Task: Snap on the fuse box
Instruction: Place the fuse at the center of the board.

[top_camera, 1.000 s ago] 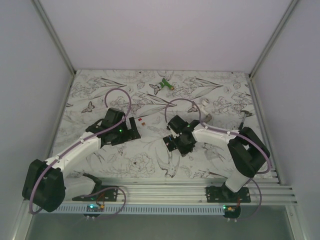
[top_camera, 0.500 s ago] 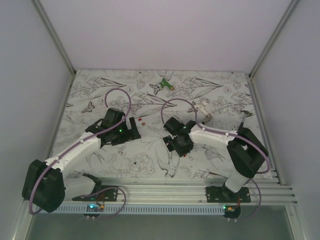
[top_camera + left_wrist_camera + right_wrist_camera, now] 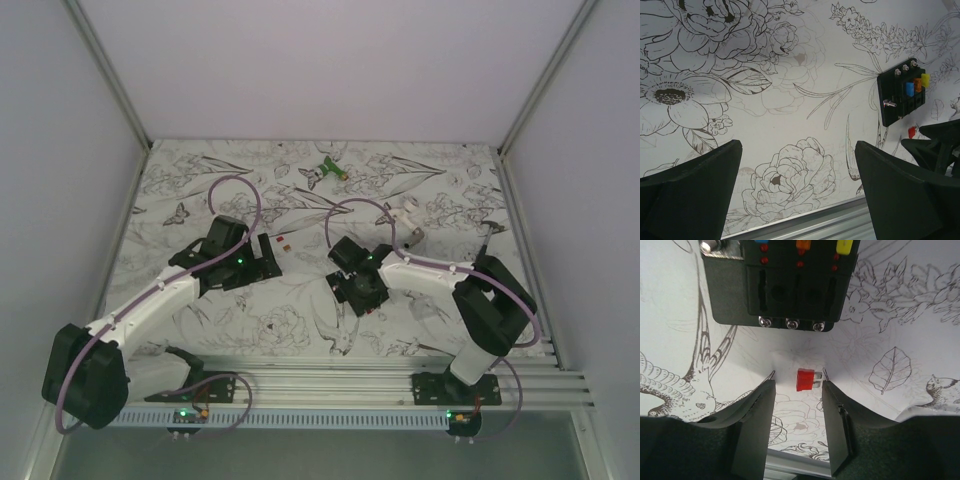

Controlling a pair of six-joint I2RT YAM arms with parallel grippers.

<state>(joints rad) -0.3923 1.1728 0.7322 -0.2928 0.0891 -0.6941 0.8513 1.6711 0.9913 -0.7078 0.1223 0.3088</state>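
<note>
Right wrist: right end effector parted, red fuse between; left end effector wide.

Red fuse between the right jaws, fuse box seemingly just clear ahead.

I'm looking into a lab test cell: plain white walls box in a floral-print worktop (aluminium rail along its near edge, carrying two robot arms).
</note>
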